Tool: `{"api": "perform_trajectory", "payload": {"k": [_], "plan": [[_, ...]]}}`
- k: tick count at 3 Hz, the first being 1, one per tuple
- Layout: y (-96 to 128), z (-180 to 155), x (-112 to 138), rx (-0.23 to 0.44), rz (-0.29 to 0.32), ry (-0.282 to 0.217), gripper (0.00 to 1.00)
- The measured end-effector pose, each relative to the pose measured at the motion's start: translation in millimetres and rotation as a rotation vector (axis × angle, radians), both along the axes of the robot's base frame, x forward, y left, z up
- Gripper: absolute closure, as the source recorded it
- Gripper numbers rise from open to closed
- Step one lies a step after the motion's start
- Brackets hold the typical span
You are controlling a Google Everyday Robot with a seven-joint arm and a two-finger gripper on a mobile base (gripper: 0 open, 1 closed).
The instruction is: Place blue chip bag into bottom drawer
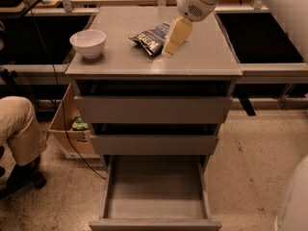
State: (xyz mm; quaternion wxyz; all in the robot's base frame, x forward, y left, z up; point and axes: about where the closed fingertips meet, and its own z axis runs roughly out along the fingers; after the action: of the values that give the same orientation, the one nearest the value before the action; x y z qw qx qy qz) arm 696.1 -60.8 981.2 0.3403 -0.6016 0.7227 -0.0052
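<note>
The blue chip bag (151, 37) lies flat on the grey cabinet top (202, 57), right of a white bowl (88, 43). My gripper (169, 51) hangs from the white arm at the upper right, its cream fingers pointing down at the bag's right edge, partly covering it. The bottom drawer (155, 189) is pulled out toward me, and its tray is empty. The two upper drawers stand slightly out.
A cardboard box (72, 129) sits on the floor left of the cabinet. A person's tan-clothed knee (17, 129) is at the far left. Workbenches run behind the cabinet. A white rounded robot part (293, 201) fills the lower right corner.
</note>
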Motion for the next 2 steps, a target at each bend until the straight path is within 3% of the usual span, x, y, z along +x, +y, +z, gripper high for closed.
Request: {"api": "perform_trajectory", "payload": {"k": [1,2], "plan": [[12.0,-23.7,16.5,0.062,-0.039,0.025,0.0],[29.9,-59.8,50.5,0.18,-0.13,0.054,0.0]]}}
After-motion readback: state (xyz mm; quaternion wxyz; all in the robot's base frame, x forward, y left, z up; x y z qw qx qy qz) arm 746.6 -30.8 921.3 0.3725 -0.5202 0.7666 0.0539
